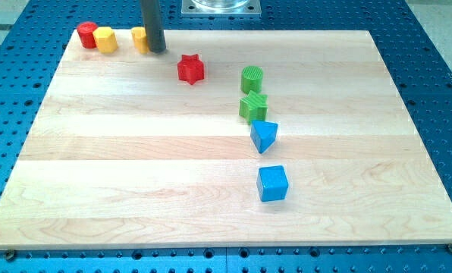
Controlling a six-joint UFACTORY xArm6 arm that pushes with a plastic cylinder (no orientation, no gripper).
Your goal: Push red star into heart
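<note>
Nearest the board's bottom edge sits a blue cube (272,183), a blue triangular block (264,136) just above it. Up near the top edge, the red star (190,68) lies just right of and below my tip (157,50), apart from it. My tip holds nothing and touches a partly hidden yellow block (139,38), perhaps the heart; I cannot tell.

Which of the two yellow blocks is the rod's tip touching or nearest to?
My tip is against the right yellow block, partly hiding it. The other yellow block sits farther left, beside the red cylinder.
</note>
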